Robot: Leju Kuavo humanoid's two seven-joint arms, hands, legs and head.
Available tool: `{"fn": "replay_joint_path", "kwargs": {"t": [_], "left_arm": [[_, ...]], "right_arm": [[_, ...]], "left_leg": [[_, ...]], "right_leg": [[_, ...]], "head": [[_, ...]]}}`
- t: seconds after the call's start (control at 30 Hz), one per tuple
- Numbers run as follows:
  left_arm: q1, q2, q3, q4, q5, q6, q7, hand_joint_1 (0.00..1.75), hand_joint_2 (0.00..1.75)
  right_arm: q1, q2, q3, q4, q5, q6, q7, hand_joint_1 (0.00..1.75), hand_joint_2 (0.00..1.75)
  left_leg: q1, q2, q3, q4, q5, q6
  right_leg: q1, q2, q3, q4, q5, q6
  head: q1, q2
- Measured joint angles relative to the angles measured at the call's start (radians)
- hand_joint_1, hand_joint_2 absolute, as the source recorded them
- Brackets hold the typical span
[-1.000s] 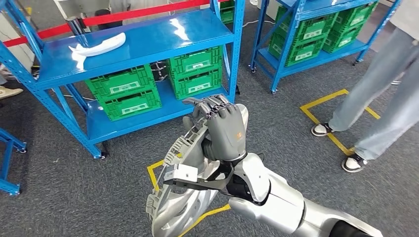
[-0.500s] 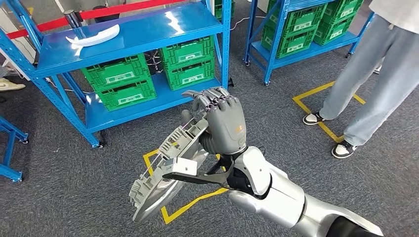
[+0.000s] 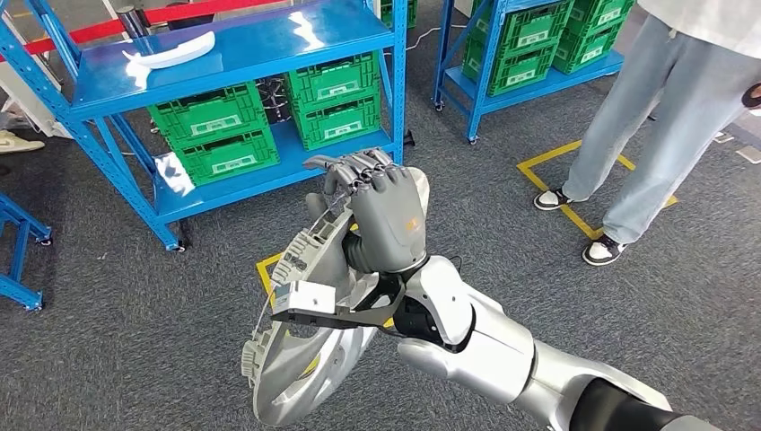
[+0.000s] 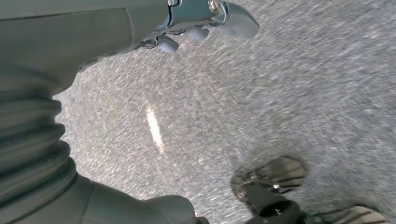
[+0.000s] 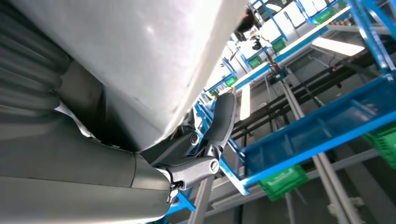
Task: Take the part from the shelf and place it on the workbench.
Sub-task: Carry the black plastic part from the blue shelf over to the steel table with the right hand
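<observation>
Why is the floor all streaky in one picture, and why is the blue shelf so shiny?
Left wrist view: the grey carpet is smeared by motion blur, with one bright streak. Head view: ceiling light glares white off the blue shelf top; everything looks sharp. Right wrist view: the silver part, gripped by the right hand, is close and brightly lit.

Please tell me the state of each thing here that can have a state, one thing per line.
silver part: held up off the floor
right hand: gripping the part's upper edge
left hand: open, holding nothing
white part: lying on the top shelf
green crates: stacked on the lower shelf
</observation>
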Motion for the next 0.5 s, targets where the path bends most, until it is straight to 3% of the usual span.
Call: {"fn": "replay_joint_path", "kwargs": {"t": [0.03,0.1,0.13,0.17,0.2,0.23,0.27,0.33,0.37,0.4,0.47,0.5], "left_arm": [[0.001,0.000,0.001,0.000,0.000,0.000,0.000,0.00,1.75],[0.001,-0.001,0.002,0.000,-0.002,-0.004,-0.002,0.00,1.75],[0.001,-0.002,0.002,0.001,-0.003,-0.009,-0.006,0.00,1.75],[0.001,-0.003,0.002,0.001,-0.005,-0.014,-0.011,0.00,1.75],[0.001,-0.003,0.002,0.001,-0.006,-0.019,-0.015,0.00,1.75],[0.001,-0.004,0.002,0.001,-0.008,-0.023,-0.018,0.00,1.75],[0.001,-0.004,0.002,0.001,-0.010,-0.026,-0.019,0.00,1.75],[0.001,-0.004,0.002,0.001,-0.011,-0.029,-0.019,0.00,1.75],[0.001,-0.005,0.002,0.001,-0.013,-0.029,-0.019,0.00,1.75],[0.001,-0.005,0.002,0.001,-0.016,-0.030,-0.018,0.00,1.75],[0.002,-0.004,0.002,0.001,-0.021,-0.029,-0.018,0.00,1.75],[0.003,-0.003,0.002,0.002,-0.023,-0.029,-0.018,0.00,1.75]], "right_arm": [[-0.001,0.000,0.000,0.002,0.000,0.001,0.000,1.75,1.75],[-0.004,0.000,0.001,0.008,0.003,0.003,0.002,1.75,1.75],[-0.004,0.000,0.001,0.011,0.007,0.005,0.004,1.75,1.75],[-0.003,0.000,0.002,0.014,0.013,0.005,0.005,1.75,1.75],[-0.001,0.000,0.003,0.017,0.021,0.006,0.006,1.75,1.75],[0.001,-0.001,0.004,0.019,0.028,0.005,0.006,1.75,1.75],[0.003,-0.001,0.004,0.020,0.034,0.005,0.006,1.75,1.75],[0.005,-0.001,0.005,0.020,0.040,0.003,0.006,1.75,1.75],[0.007,-0.001,0.005,0.020,0.044,0.002,0.007,1.75,1.75],[0.010,-0.001,0.005,0.020,0.049,0.000,0.007,1.75,1.75],[0.018,-0.001,0.005,0.020,0.063,-0.004,0.008,1.75,1.75],[0.020,-0.001,0.005,0.020,0.069,-0.004,0.009,1.75,1.75]], "left_leg": [[0.004,0.003,-0.015,-0.003,0.017,0.006],[0.003,0.004,-0.052,0.000,0.043,0.013],[0.003,0.005,-0.072,0.003,0.056,0.013],[0.003,0.006,-0.092,0.005,0.069,0.012],[0.004,0.008,-0.111,0.010,0.082,0.010],[0.005,0.009,-0.131,0.016,0.093,0.007],[0.006,0.010,-0.149,0.025,0.102,0.003],[0.004,0.009,-0.178,0.049,0.114,-0.006],[0.003,0.009,-0.186,0.057,0.119,-0.012],[0.003,0.008,-0.190,0.061,0.125,-0.018],[0.006,0.005,-0.195,0.062,0.131,-0.031],[0.008,0.004,-0.202,0.076,0.116,-0.038]], "right_leg": [[0.000,0.002,-0.013,0.035,-0.046,0.003],[0.000,0.005,-0.043,0.158,-0.145,0.009],[-0.001,0.005,-0.052,0.224,-0.161,0.012],[0.000,0.005,-0.055,0.274,-0.149,0.015],[0.000,0.005,-0.044,0.294,-0.117,0.016],[0.000,0.005,-0.016,0.282,-0.082,0.016],[0.000,0.005,0.032,0.232,-0.068,0.016],[0.003,0.004,0.149,0.078,-0.114,0.007],[0.005,0.004,0.189,0.020,-0.146,0.000],[0.008,0.003,0.208,-0.013,-0.165,-0.009],[0.008,-0.003,0.202,-0.019,-0.158,-0.026],[0.006,-0.006,0.197,-0.021,-0.150,-0.034]], "head": [[0.000,0.000],[0.001,0.000],[0.001,0.000],[0.001,0.000],[0.001,0.000],[0.002,0.000],[0.002,0.000],[0.003,0.000],[0.003,0.000],[0.003,0.000],[0.002,0.000],[0.000,0.000]]}}
